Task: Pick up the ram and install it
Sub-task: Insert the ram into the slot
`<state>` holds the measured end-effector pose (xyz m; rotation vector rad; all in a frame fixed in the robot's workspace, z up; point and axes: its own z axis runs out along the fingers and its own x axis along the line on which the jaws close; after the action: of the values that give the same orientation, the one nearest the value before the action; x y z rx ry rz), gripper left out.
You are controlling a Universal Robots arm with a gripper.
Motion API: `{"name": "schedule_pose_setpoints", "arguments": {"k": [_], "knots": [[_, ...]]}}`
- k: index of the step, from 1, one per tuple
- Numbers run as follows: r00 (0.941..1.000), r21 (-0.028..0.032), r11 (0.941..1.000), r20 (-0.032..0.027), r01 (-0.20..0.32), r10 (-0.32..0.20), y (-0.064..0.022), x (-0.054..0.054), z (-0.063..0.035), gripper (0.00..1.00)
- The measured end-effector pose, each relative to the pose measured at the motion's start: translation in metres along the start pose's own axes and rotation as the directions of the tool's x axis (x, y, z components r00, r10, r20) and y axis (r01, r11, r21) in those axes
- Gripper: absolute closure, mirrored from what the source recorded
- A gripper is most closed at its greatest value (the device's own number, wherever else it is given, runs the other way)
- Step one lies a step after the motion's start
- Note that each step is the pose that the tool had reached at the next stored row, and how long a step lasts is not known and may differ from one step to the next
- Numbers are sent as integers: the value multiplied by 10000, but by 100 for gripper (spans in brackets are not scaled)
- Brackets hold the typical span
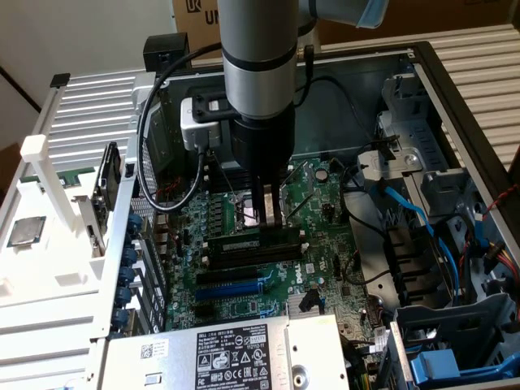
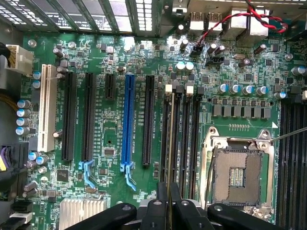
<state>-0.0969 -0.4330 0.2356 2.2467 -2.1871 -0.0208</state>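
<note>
The ram is seen edge-on in the wrist view as a thin strip lying along one of the black memory slots with white end clips. My gripper is shut on the ram, one black finger on each side. In the exterior view the gripper reaches straight down onto the motherboard inside the open computer case. There the ram appears as a dark strip with a small label, over the memory slots. I cannot tell whether it is seated in the slot.
The open processor socket lies right beside the slots. Black and blue expansion slots are on the other side. A power supply, a drive cage with blue cables and a looping black cable crowd the case.
</note>
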Motion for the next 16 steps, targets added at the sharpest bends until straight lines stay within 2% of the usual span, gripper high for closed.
{"name": "schedule_pose_setpoints", "arguments": {"k": [16], "knots": [[10000, 1, 10000, 2, 1, -1, -1, 13, 17, 87]]}}
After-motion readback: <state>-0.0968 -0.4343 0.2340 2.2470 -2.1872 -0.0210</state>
